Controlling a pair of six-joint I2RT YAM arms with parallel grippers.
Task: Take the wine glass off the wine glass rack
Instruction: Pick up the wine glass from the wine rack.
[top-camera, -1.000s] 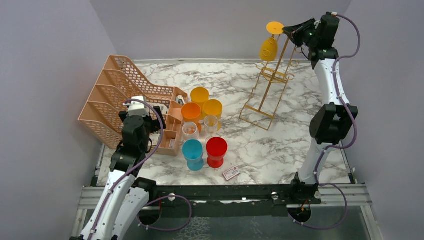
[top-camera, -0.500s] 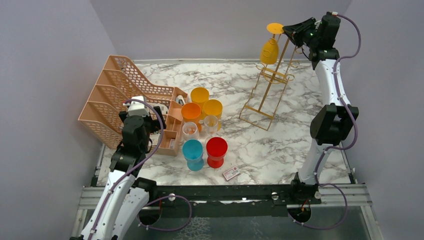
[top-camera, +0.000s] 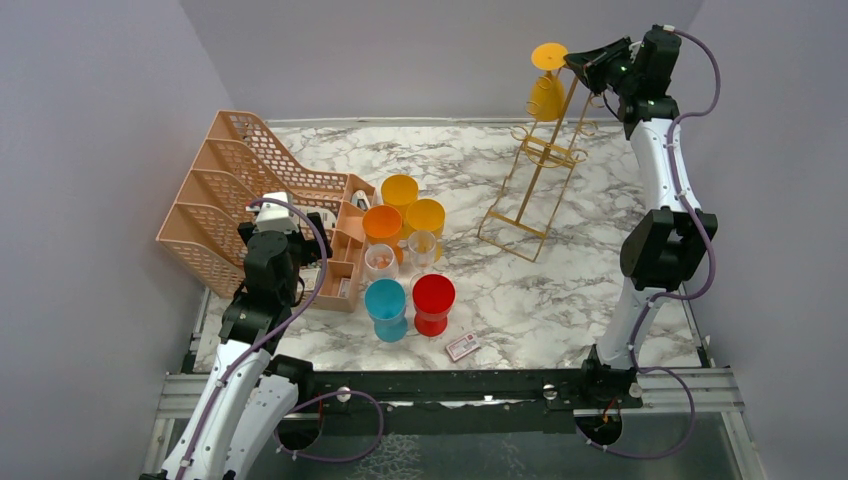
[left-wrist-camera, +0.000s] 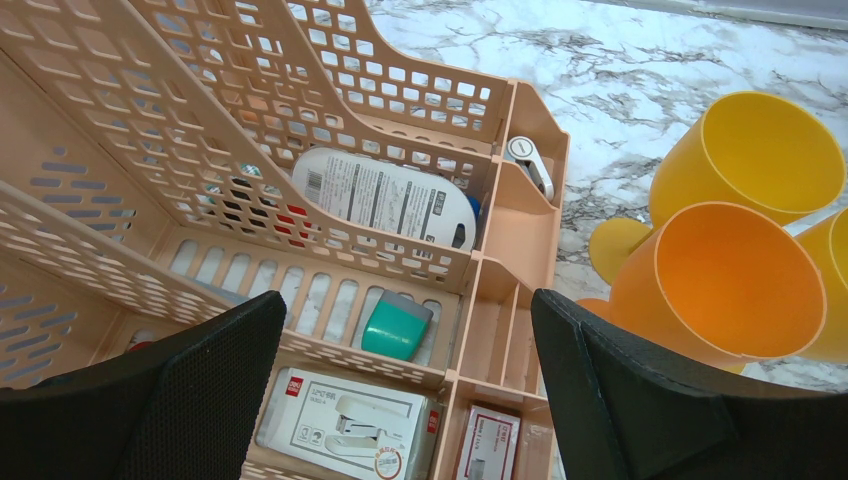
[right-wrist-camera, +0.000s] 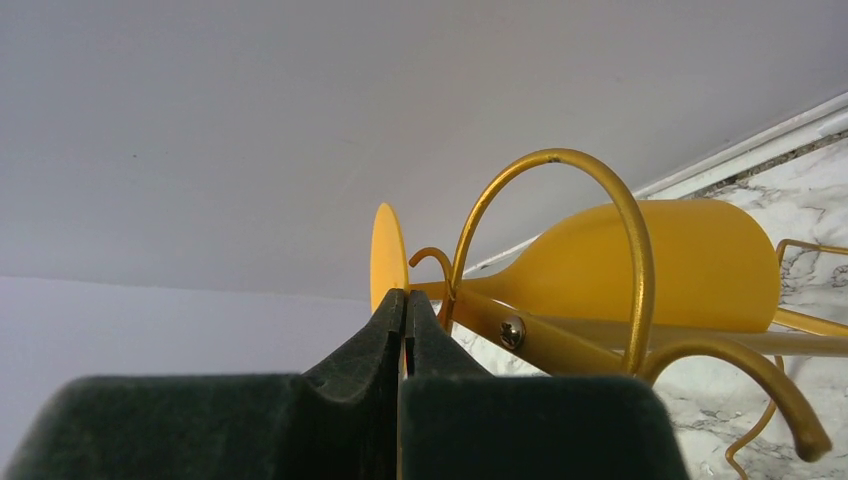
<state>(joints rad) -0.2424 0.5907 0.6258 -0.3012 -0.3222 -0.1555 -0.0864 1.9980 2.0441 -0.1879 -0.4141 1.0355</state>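
On the left, the left end effector (left-wrist-camera: 405, 305) hangs with its fingers spread as wide as they go over the peach file organizer (top-camera: 240, 190), with nothing between them. It takes no part in the work and has not moved over the last second. Just right of the organizer a cluster of plastic cups stands on the marble bench (top-camera: 560, 290): yellow (top-camera: 399, 190), orange (top-camera: 382, 224), blue (top-camera: 385, 300) and red (top-camera: 433, 296). All of them are well apart from the action.

Further right, at the far side of the bench, stands the wine glass rack (right-wrist-camera: 560, 338). The yellow wine glass (top-camera: 546, 98) hangs upside down from the right end effector's fingers, foot uppermost and bowl below. What has changed is the bowl: a second ago it hung further left, clear of the slanted rails, and it has now swung right, in against them. The foot sits where it was.

At the far right, the right end effector (right-wrist-camera: 403, 300) is up at the top of the rack. Its fingers are pressed fully together, their tips closed on the edge of the glass's foot. They have stayed shut. The wrist view shows the thin foot between them.

The swing suggests the glass hangs from the fingers, not the rack. It is held by its foot, and the removal is under way.
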